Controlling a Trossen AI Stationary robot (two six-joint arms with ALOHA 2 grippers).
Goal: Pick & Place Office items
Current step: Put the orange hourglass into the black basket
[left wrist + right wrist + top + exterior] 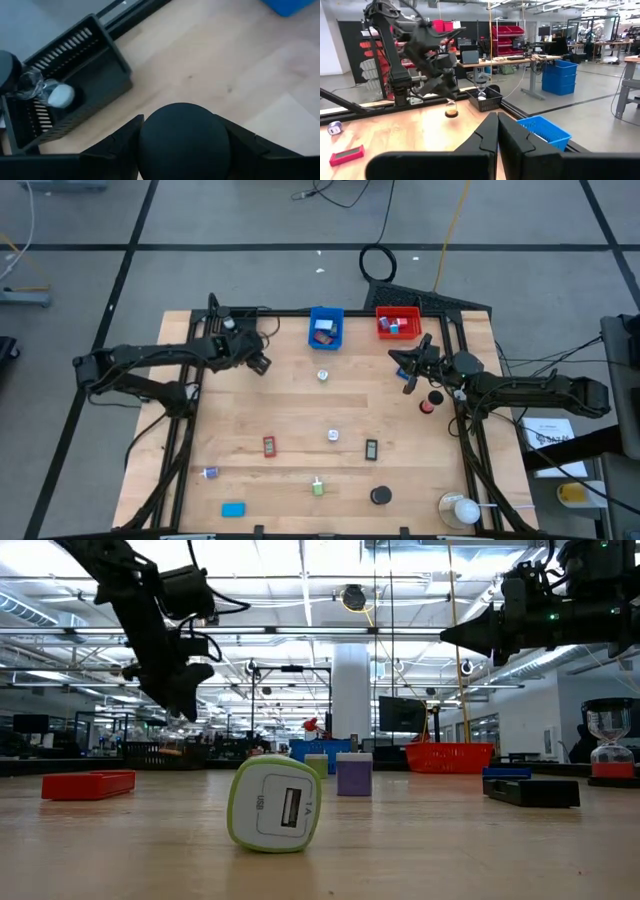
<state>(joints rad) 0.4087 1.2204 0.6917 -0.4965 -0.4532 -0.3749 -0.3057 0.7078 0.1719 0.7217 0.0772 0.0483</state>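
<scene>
My left gripper point(260, 364) hangs above the table's far left part and is shut on a black round piece point(182, 142); it also shows high over the table in the low view point(188, 698). My right gripper point(497, 131) is shut and empty, in the air near the red bin point(398, 322). Loose office items lie on the table: a red block point(268, 446), a white piece point(333, 436), a black block point(371, 448), a green-and-white charger point(275, 806), a blue block point(233, 509), a black disc point(380, 496) and an hourglass with red sand point(428, 407). My left gripper pinches the black round piece between its two fingers, one on each of its sides point(142, 137). The piece fills the gap between the fingers and is lifted clear of the table.
A blue bin point(326, 327) and the red bin stand at the far edge, each with pieces inside. A black bin point(75, 85) holding an hourglass stands at the far left. A roundish white object in a clear holder point(460, 510) sits at the near right corner.
</scene>
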